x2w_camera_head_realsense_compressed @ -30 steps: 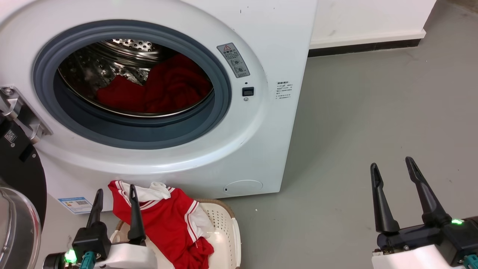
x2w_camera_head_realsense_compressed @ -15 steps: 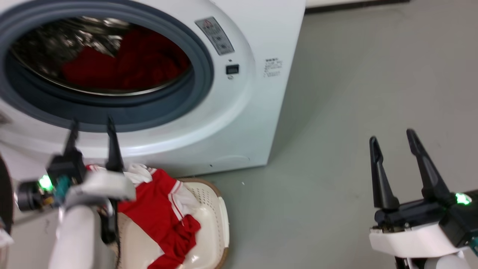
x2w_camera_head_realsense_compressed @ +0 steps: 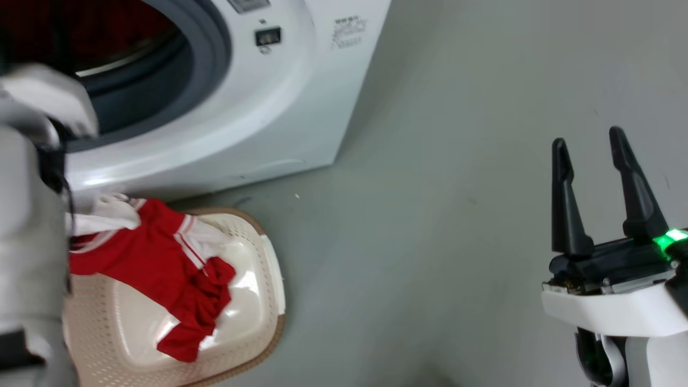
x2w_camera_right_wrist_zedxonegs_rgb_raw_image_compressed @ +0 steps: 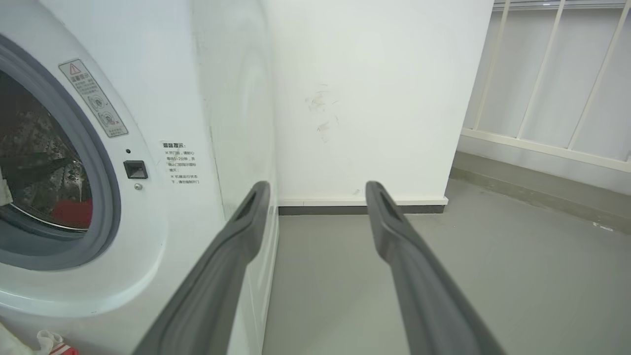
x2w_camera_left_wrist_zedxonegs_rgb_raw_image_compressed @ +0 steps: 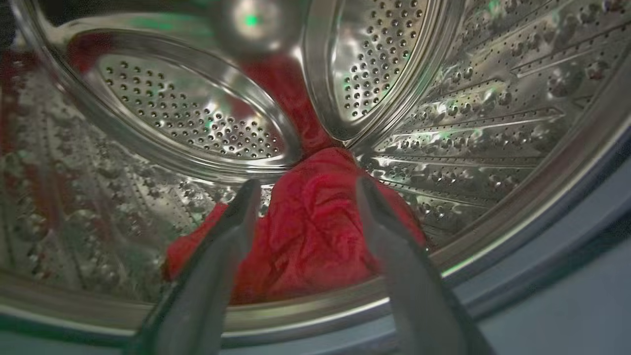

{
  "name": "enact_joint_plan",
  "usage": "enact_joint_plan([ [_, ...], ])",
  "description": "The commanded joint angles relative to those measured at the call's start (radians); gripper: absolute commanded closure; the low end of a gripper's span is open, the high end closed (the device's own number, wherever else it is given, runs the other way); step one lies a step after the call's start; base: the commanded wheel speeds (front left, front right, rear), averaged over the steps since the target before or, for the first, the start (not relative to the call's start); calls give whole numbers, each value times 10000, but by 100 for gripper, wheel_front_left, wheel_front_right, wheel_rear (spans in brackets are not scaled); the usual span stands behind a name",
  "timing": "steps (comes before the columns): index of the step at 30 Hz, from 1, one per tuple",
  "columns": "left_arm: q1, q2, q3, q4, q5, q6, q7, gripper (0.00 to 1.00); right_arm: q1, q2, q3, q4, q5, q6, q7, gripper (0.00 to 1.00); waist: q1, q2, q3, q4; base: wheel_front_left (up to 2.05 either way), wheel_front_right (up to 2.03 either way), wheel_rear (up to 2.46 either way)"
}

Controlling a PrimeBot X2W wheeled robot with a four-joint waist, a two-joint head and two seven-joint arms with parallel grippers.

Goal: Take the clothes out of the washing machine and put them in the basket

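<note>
A crumpled red garment (x2w_camera_left_wrist_zedxonegs_rgb_raw_image_compressed: 315, 236) lies low in the washer's (x2w_camera_head_realsense_compressed: 269, 107) shiny, perforated steel drum (x2w_camera_left_wrist_zedxonegs_rgb_raw_image_compressed: 187, 123), close to its front edge. The left gripper (x2w_camera_left_wrist_zedxonegs_rgb_raw_image_compressed: 308, 183) points in at it with fingers spread and grasps nothing. A second red piece (x2w_camera_head_realsense_compressed: 150, 258), with white stripes and trim, droops over the washer-side rim into the cream, hole-dotted plastic basket (x2w_camera_head_realsense_compressed: 275, 279). The right gripper (x2w_camera_head_realsense_compressed: 588, 137) hangs released above the smooth grey floor (x2w_camera_head_realsense_compressed: 430, 215).
</note>
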Motion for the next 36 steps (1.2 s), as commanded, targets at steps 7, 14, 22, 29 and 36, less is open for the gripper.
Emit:
enact_joint_plan([
  [7,-2986,954,-627,1436,398,-427,1577,0,-611,3,-95,-265,437,-7,-18,0,-2,0,1701,-789,0,0,0],
  [14,-5055,1236,-1242,2224,448,-668,3758,0,-949,1,-212,-463,705,-7,-18,0,-2,0,2654,-881,0,0,0],
  [22,-7090,1426,-1755,3107,121,-723,6952,0,-1250,1,-141,-704,1051,-7,-18,0,-2,0,3677,-1155,0,0,0],
  [29,-8378,1699,-2269,3313,31,-725,8951,0,-1329,1,-56,-925,1222,-7,-18,0,-2,0,4317,-1446,0,0,0],
  [36,-8516,1798,-2682,3363,33,-729,9505,0,-1201,1,-199,-1060,1333,-7,-18,0,-2,0,4634,-1501,0,0,0],
])
